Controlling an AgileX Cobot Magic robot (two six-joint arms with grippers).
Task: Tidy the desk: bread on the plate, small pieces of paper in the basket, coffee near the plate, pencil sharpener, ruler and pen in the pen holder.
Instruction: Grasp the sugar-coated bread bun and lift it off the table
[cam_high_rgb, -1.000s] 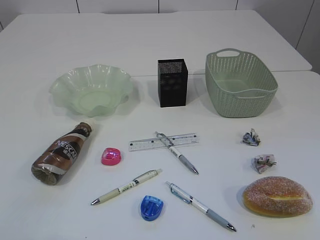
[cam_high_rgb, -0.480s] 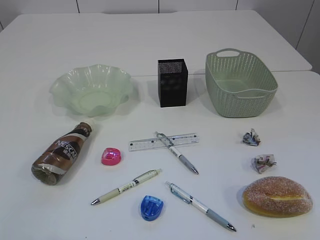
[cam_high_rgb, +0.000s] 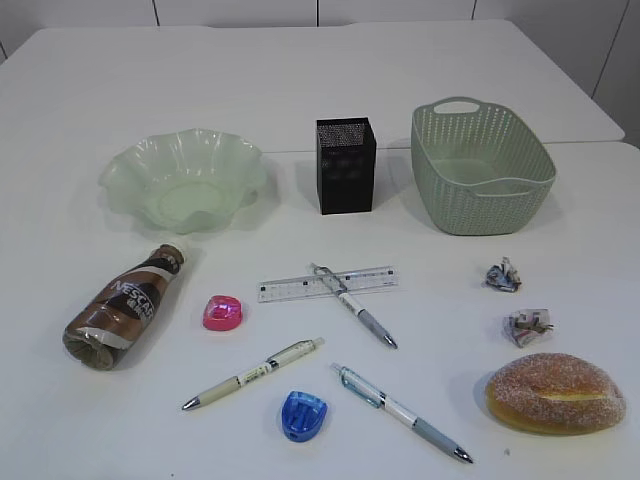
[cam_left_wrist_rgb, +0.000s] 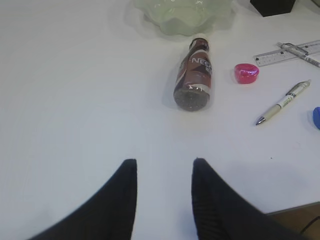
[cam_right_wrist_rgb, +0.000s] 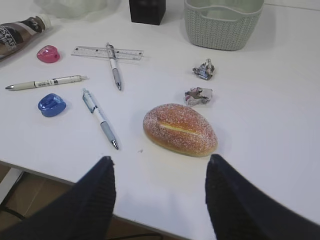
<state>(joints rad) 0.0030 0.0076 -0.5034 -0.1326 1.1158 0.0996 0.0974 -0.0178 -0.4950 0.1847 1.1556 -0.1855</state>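
While nothing had yet been put where the task wants it, the left gripper (cam_left_wrist_rgb: 162, 172) hung over bare desk (cam_high_rgb: 300, 80) with its jaws partly apart and empty, and the right gripper (cam_right_wrist_rgb: 160, 170) stood wider, also empty, just short of the bread (cam_right_wrist_rgb: 180, 129).

Taking the pen holder (cam_high_rgb: 346, 165) as the landmark: the plate (cam_high_rgb: 185, 180) sat to its left, the basket (cam_high_rgb: 480, 180) to its right. In front of it lay the ruler (cam_high_rgb: 300, 287) with a pen (cam_high_rgb: 352, 305) crossing it, then two more pens, a pink sharpener (cam_high_rgb: 222, 312) and a blue sharpener (cam_high_rgb: 303, 414). The coffee (cam_high_rgb: 122, 310) lay on its side front-left, below the plate; two paper scraps (cam_high_rgb: 503, 275) and the bread lay front-right.

The likely trouble: the lying bottle could roll when nudged; the flat ruler under the pen would be hard to pinch without dragging the pen along; a hard squeeze could dent the bread.
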